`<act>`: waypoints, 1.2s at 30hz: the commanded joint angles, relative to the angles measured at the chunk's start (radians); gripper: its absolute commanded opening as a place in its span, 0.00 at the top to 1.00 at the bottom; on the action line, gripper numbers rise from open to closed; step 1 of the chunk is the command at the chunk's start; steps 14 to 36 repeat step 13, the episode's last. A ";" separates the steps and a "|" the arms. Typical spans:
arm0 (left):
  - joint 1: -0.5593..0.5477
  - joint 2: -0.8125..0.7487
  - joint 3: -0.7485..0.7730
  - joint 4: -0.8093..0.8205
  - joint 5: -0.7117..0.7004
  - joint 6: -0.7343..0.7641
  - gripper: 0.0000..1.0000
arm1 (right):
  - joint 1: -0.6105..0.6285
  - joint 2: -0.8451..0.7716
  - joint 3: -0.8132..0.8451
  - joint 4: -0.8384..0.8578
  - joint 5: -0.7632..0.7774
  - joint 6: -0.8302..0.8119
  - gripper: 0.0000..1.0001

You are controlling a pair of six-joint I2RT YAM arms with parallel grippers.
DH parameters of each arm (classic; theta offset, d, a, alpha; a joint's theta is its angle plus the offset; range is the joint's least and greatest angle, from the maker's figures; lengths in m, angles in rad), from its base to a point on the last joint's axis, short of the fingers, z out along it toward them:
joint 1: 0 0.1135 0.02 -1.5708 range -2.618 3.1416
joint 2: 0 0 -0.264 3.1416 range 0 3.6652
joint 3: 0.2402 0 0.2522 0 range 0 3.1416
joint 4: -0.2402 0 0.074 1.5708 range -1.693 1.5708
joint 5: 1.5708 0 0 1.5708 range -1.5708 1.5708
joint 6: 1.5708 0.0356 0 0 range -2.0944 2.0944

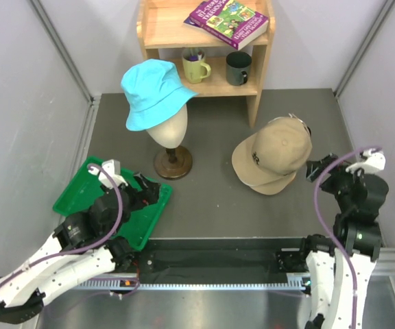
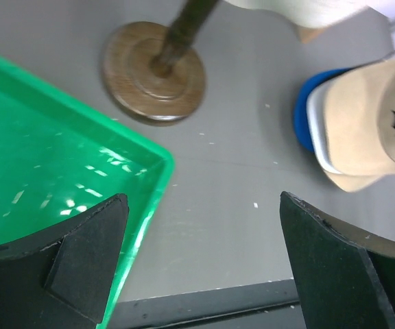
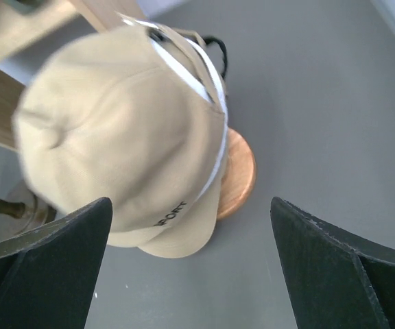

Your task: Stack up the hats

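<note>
Tan cap on top of a pile, cyan bucket hat well apart from it.
The tan cap sits at the right side of the table, with a white brim and a blue brim showing under it. The bucket hat is on the mannequin head. The right gripper is near the cap, its jaws spread wide. The left gripper, also spread, hangs over the corner of the green tray.
</note>
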 commanded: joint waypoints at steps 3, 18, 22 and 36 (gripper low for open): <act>0.001 -0.031 0.055 -0.114 -0.073 -0.037 0.05 | 0.009 -0.162 -0.012 0.020 0.026 -0.025 0.02; 0.001 -0.025 0.095 -0.099 -0.083 -0.011 0.05 | 0.009 -0.195 0.005 -0.003 0.052 -0.039 0.02; 0.001 -0.025 0.095 -0.099 -0.083 -0.011 0.05 | 0.009 -0.195 0.005 -0.003 0.052 -0.039 0.02; 0.001 -0.025 0.095 -0.099 -0.083 -0.011 0.05 | 0.009 -0.195 0.005 -0.003 0.052 -0.039 0.02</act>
